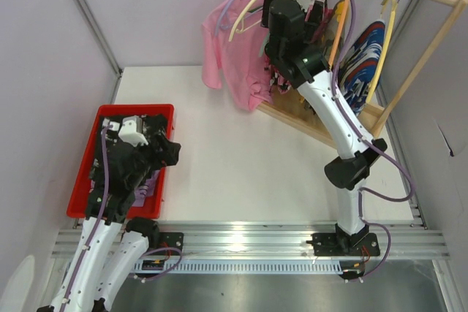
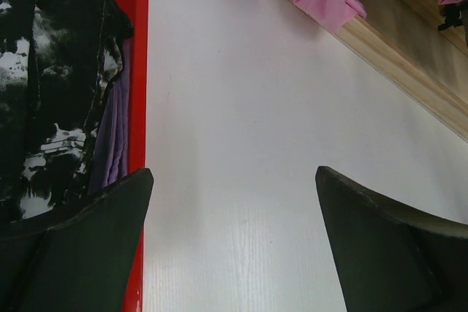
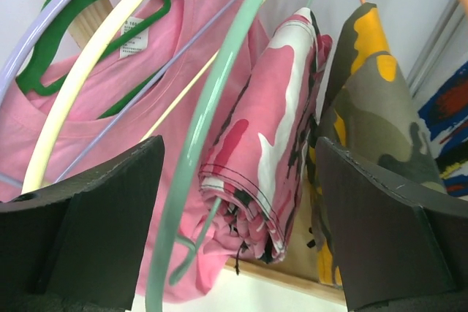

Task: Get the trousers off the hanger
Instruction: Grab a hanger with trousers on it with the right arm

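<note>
**Item:** pink-and-black camouflage trousers (image 3: 270, 144), hung on the mint hanger (image 3: 212, 107) at the rack on the far right of the bench (image 2: 234, 144).

**Long axis:** vertical, hem end lowest.

**Bearing from your right fingers (image 3: 95, 217):** straight ahead, in the gap between them. They are spread wide, grip nothing, and no contact with cloth is visible.

**Neighbours:** yellow-olive trousers (image 3: 373, 129) just beside on the right, pink T-shirt (image 3: 139, 85) on the left.

**Your left fingers (image 2: 80, 246):** spread wide, empty, at the red tray (image 2: 137, 71), well apart from the rack.

**Nearer arm:** right.

**Judgement:** the hanger's arc crosses the gap, so you should close on cloth only.
</note>
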`<action>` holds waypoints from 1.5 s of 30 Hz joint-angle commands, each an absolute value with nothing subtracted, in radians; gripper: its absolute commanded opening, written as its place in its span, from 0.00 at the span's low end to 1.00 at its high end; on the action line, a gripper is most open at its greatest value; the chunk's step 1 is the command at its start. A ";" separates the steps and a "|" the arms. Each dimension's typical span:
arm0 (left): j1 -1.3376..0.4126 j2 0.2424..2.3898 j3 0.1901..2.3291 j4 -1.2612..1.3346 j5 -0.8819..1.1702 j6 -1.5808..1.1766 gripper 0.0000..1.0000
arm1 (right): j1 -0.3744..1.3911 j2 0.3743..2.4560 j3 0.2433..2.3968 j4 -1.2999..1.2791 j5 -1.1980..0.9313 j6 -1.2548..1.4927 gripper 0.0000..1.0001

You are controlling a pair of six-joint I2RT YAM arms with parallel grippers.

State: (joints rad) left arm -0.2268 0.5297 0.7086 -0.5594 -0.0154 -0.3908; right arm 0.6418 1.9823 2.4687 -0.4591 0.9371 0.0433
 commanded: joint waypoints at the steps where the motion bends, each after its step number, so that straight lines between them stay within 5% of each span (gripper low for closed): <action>1: -0.222 0.532 0.707 -0.532 -0.012 -0.374 0.99 | 0.640 2.025 2.528 -0.376 0.963 0.005 0.89; 9: -0.222 0.519 0.706 -0.535 -0.029 -0.371 0.99 | 0.630 2.045 2.531 -0.386 0.969 0.005 0.89; 18: -0.222 0.517 0.701 -0.534 -0.028 -0.374 1.00 | 0.638 2.011 2.517 -0.422 1.038 -0.044 0.78; 26: -0.224 0.515 0.701 -0.532 -0.025 -0.376 1.00 | 0.637 2.006 2.507 -0.445 1.037 -0.029 0.52; 34: -0.232 0.518 0.699 -0.534 -0.028 -0.376 1.00 | 0.632 2.003 2.505 -0.477 0.992 0.021 0.57; 41: -0.232 0.518 0.699 -0.534 -0.034 -0.376 0.99 | 0.634 2.003 2.496 -0.465 1.003 0.005 0.41; 45: -0.232 0.522 0.699 -0.537 -0.038 -0.376 1.00 | 0.632 1.991 2.471 -0.459 1.014 0.005 0.21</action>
